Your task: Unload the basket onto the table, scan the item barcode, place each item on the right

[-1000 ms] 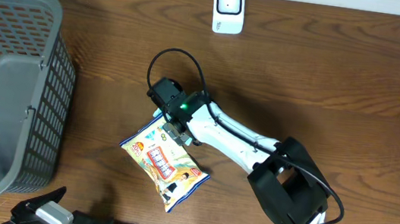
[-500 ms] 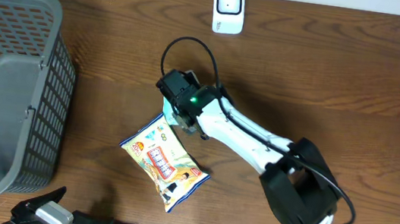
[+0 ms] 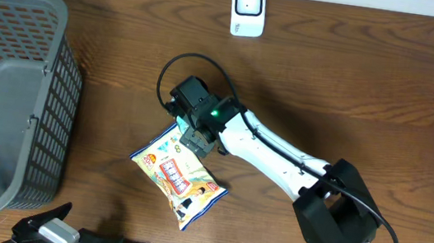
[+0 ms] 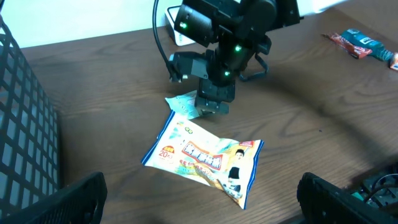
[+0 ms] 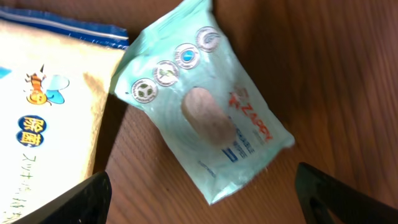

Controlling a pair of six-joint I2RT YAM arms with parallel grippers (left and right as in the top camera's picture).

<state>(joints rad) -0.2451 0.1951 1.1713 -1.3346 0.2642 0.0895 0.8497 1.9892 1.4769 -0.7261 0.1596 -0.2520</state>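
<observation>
Teal packet [image 5: 202, 121]: lies flat on the table at the centre of the overhead frame, tucked against the upper corner of the snack bag; no barcode can be made out on its upper face.
Basket [image 3: 60, 119]: left edge, well apart.
Left tool [image 4: 202, 202]: lower left, fingers wide apart, holding nothing.
Snack bag [image 3: 179, 177]: just below centre, unmoved.
Right tool [image 5: 199, 198]: fingers apart, straddling the packet without gripping it.
Change: within the last second the right wrist swung up and away, then settled back over the packet; pick-up looks imminent.
Scanner [image 3: 248, 9]: top centre, well apart, so scanning remains ahead.
</observation>
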